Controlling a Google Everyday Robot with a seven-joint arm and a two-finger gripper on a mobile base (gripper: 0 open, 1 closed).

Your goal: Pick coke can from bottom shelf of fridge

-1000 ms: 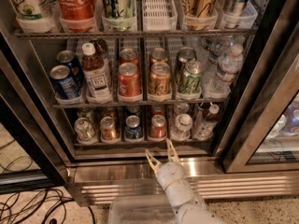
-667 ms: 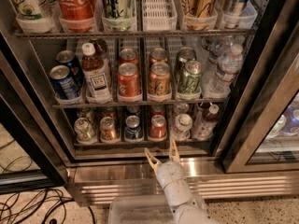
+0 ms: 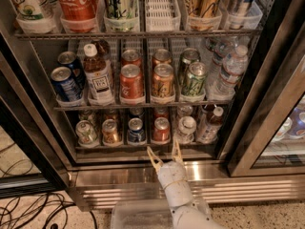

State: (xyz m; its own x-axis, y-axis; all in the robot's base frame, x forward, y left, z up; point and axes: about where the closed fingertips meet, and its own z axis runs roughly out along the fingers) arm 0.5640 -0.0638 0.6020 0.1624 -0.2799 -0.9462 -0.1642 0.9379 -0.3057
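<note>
While the white arm is reaching up from the lower edge of the view, the gripper (image 3: 163,150) is hovering just in front of the tall glass-door fridge (image 3: 119,178), above its shiny stainless-steel base. Its two tan fingers (image 3: 153,157) are standing well apart in a V and are holding nothing. Their tips are lying level with the dark front rail of the bottom shelf (image 3: 107,148), the lowest wire rack. The coke can (image 3: 161,129), a small red soda can with a silver top, is standing upright in its clear lane at the front of that shelf, just above the gap between the fingers and apart from them. A small blue can (image 3: 136,130) is sitting just to its left, with an orange-gold can (image 3: 111,131) beyond that, and a clear plastic bottle (image 3: 185,128) is standing just to its right. On the top rack a tall red can with white script (image 3: 76,1) is showing.
</note>
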